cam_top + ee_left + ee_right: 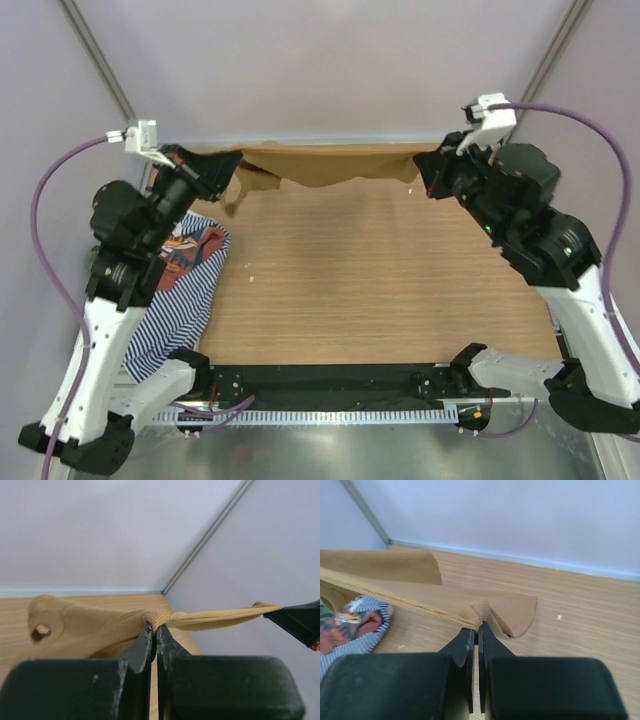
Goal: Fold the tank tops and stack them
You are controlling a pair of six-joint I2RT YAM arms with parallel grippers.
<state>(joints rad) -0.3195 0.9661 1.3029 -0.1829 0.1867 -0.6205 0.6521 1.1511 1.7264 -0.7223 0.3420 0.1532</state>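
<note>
A tan-brown tank top (330,162) hangs stretched across the far edge of the table between both arms. My left gripper (232,168) is shut on its left corner, the ribbed cloth (100,630) bunched at the tips (154,628). My right gripper (424,168) is shut on the right corner, cloth (510,609) pinched at its tips (476,629). A navy-white striped tank top (180,310) and a rust-red one with a graphic (185,248) lie heaped at the left table edge, under the left arm. The same heap (350,625) shows in the right wrist view.
The wooden table (380,280) runs from the black rail (330,385) at the near edge to the back wall. Purple cables (40,210) loop from both wrists. A metal corner post (95,55) stands behind the left arm.
</note>
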